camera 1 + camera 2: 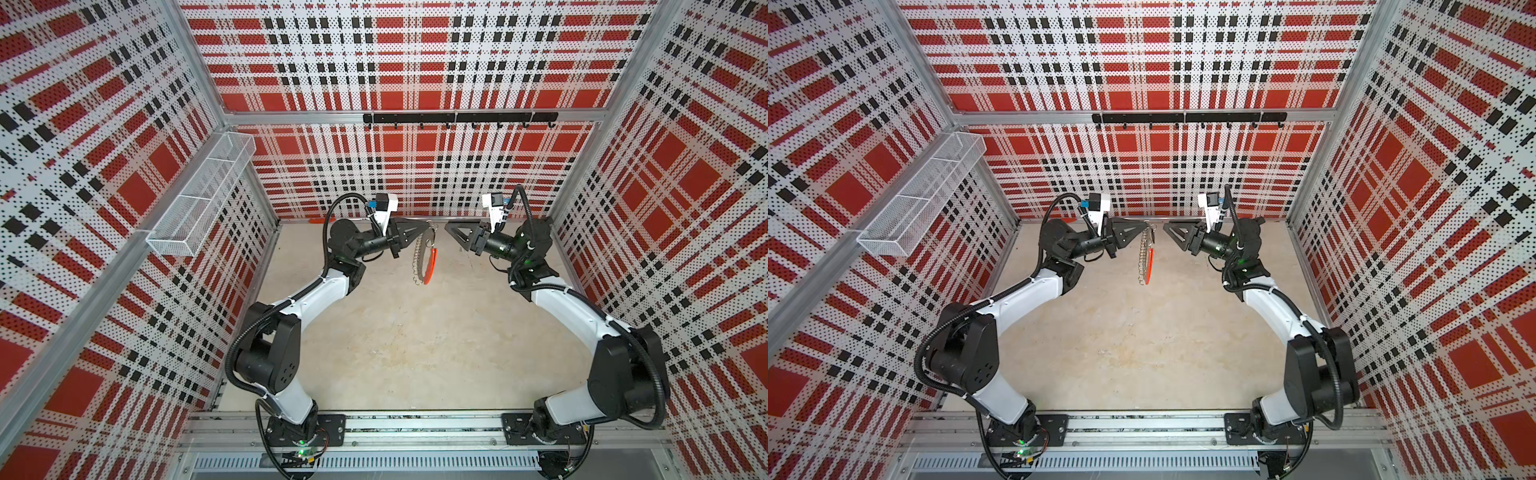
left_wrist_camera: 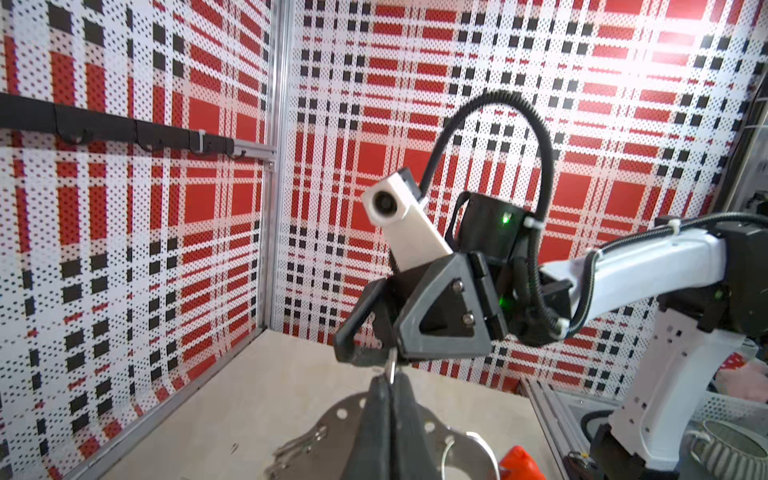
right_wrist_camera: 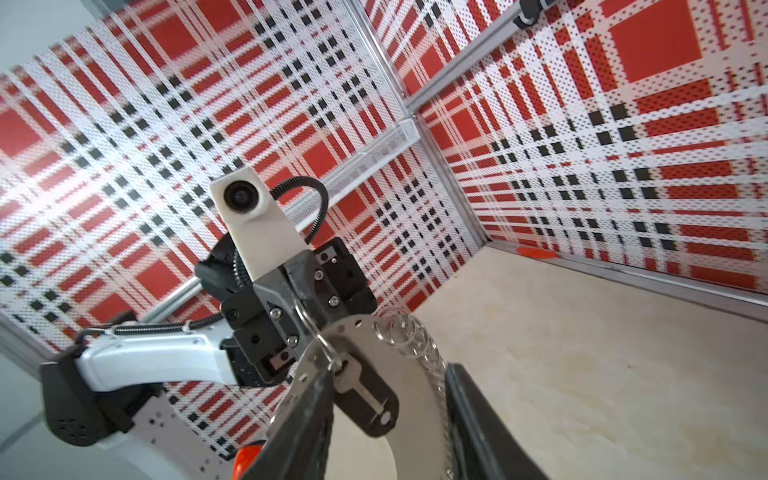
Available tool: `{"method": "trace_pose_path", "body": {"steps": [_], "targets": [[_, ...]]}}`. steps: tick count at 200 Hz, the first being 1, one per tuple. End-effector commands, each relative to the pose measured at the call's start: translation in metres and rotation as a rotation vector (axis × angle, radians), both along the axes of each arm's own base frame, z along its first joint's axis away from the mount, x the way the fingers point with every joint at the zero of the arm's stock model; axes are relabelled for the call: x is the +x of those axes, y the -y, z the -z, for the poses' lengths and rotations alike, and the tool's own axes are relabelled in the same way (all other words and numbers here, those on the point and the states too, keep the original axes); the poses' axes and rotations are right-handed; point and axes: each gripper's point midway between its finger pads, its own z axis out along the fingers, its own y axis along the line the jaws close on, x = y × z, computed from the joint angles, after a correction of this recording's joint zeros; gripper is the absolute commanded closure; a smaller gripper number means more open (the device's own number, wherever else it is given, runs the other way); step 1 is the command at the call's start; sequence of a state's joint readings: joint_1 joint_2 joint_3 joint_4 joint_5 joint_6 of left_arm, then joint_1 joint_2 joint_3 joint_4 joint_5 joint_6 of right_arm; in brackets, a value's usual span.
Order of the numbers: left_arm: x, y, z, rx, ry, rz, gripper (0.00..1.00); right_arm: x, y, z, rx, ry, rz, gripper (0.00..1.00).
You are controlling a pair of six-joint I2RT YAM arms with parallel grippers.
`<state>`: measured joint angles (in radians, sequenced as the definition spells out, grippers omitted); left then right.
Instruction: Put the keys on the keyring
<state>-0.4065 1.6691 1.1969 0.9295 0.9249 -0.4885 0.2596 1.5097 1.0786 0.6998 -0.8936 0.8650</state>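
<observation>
Two states: left gripper (image 1: 429, 226) tight on the keyring (image 1: 432, 266), right gripper (image 1: 449, 228) agape, empty (keys (image 3: 361, 388) indistinct from above).

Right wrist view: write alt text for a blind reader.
The left gripper, shut, holds the metal keyring up before plaid walls; a silver key on a black tag hangs against it. The right gripper, open, flanks the keyring.

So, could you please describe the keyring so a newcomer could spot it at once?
Look toward the red plaid back wall, down to the black left gripper in front of it. From its closed tip hangs the keyring, a large flat silver metal crescent. Unlike the red-orange strip at the wall's foot, it carries a row of small split rings.
</observation>
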Motion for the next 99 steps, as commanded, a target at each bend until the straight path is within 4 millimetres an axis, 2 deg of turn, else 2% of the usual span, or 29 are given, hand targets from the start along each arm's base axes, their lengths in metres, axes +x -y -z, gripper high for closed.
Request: {"method": "trace_pose_path", "body": {"steps": [1, 16, 67, 81, 99], "targets": [[-0.016, -0.008, -0.043, -0.096, 0.086, -0.008, 1.00, -0.024, -0.004, -0.040, 0.126, 0.074, -0.120, 0.54], [-0.014, -0.008, -0.043, -0.099, 0.078, -0.012, 1.00, -0.028, -0.011, -0.044, 0.110, 0.100, -0.138, 0.54], [-0.011, -0.005, -0.045, -0.105, 0.062, 0.012, 1.00, -0.020, -0.027, -0.042, 0.066, 0.118, -0.137, 0.53], [-0.010, -0.004, -0.046, -0.108, 0.057, 0.020, 1.00, -0.019, -0.031, -0.044, 0.068, 0.126, -0.148, 0.57], [-0.010, -0.004, -0.049, -0.114, 0.062, 0.024, 1.00, -0.018, -0.037, -0.043, 0.064, 0.128, -0.168, 0.66]]}}
